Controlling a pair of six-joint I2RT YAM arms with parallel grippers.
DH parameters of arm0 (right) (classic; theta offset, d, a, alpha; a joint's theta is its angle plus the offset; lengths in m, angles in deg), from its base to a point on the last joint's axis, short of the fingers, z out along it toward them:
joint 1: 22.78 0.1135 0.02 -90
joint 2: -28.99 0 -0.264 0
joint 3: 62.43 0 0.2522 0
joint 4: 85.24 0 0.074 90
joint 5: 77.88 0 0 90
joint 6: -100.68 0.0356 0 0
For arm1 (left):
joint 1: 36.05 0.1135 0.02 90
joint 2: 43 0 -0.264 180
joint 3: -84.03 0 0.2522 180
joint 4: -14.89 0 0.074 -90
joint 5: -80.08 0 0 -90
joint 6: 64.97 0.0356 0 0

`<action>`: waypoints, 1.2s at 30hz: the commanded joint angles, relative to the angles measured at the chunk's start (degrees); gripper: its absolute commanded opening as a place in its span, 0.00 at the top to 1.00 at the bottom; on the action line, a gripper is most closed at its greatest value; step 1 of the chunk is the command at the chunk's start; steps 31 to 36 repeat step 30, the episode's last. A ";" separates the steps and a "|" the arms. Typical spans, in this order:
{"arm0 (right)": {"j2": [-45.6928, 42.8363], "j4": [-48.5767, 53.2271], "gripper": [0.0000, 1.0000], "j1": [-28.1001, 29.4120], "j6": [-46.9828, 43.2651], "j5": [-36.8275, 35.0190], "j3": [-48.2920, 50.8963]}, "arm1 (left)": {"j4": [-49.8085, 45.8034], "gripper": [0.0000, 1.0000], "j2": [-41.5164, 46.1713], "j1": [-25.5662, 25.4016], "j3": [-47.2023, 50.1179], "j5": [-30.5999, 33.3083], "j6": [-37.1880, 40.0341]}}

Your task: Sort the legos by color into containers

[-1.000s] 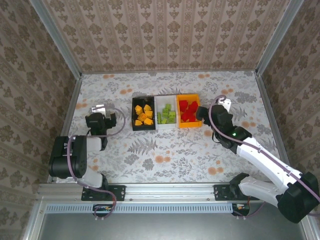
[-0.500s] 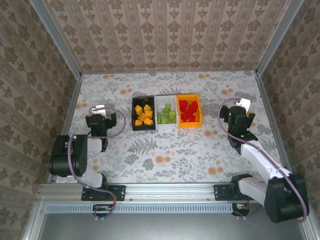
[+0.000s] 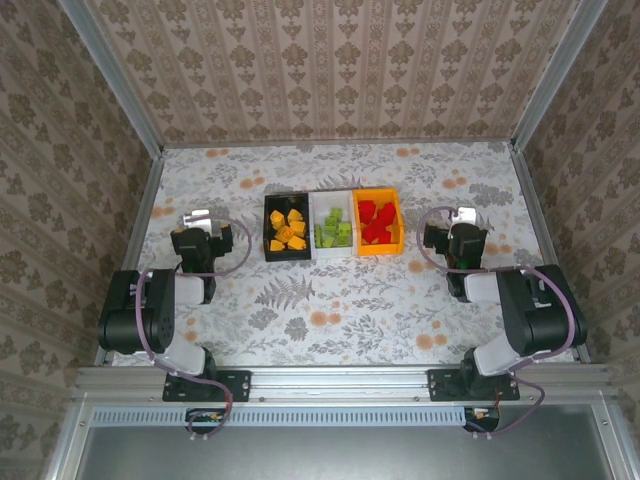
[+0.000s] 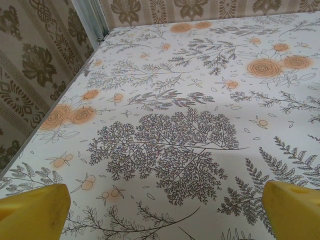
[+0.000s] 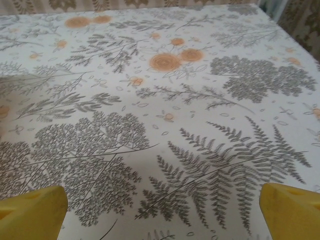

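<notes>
Table (image 3: 330, 300) covered in a floral print, walled on three sides by patterned paper. Three containers joined in a row at table centre, toward the far half: black bin (image 3: 267, 232) on the left, white bin (image 3: 331, 196) in the middle, orange bin (image 3: 379, 250) on the right. Legos sorted inside them: orange-yellow bricks (image 3: 288, 230) piled in the black bin, lime green bricks (image 3: 336, 234) in the white bin, red bricks (image 3: 375, 221) in the orange bin. No brick seen loose on the table from the top view. Left arm (image 3: 150, 310) folded close to its base, its wrist low over the table, well apart from the black bin's left side. Left jaws stand wide apart, holding nothing; from the left wrist camera one yellow fingertip (image 4: 31, 211) sits at each lower corner with bare cloth between. Right arm (image 3: 525, 310) likewise folded back, its wrist near the table right of the orange bin, apart from it. Right jaws spread wide, also holding nothing; yellow fingertips (image 5: 30, 214) at the lower corners of the right wrist view, only fern and rose pattern between them.
</notes>
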State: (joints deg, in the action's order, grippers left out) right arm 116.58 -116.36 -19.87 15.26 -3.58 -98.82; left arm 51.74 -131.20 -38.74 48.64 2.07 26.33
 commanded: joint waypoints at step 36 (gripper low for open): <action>0.06 -6.35 0.00 -0.41 -0.89 2.17 0.48 | 1.59 0.00 -0.22 -0.45 -0.26 0.58 0.13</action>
